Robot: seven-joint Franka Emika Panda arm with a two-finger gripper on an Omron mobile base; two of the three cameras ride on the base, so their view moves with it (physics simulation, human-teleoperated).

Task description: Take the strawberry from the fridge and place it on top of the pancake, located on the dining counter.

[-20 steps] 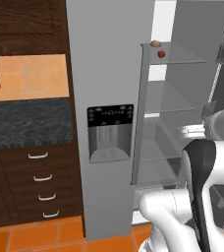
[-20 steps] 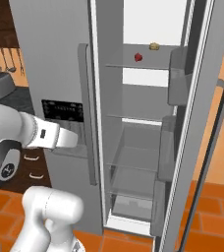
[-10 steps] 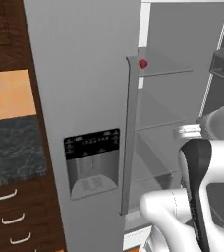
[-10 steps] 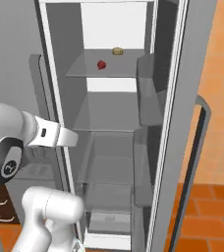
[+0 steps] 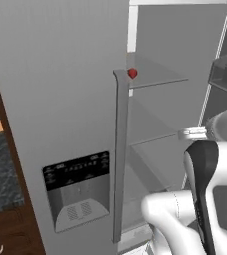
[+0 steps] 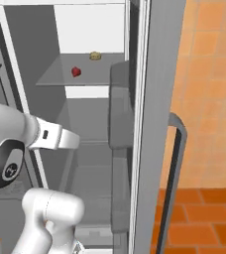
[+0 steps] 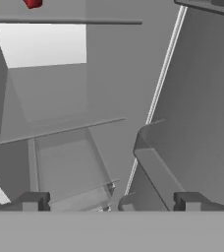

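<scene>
Setting: a home kitchen, rendered. Evidence: tall light-grey fridge (image 5: 60, 99) with a long vertical handle (image 5: 119, 154) and a black-panelled water dispenser (image 5: 78, 189) in its shut door; other door open on grey inner shelves (image 6: 80, 77) carrying food. Dark wood cabinet (image 5: 6, 229) with drawer pulls, topped by a black marbled worktop (image 5: 1, 169). Orange tiled floor (image 6: 199, 218) and orange wall (image 6: 209, 74).
</scene>
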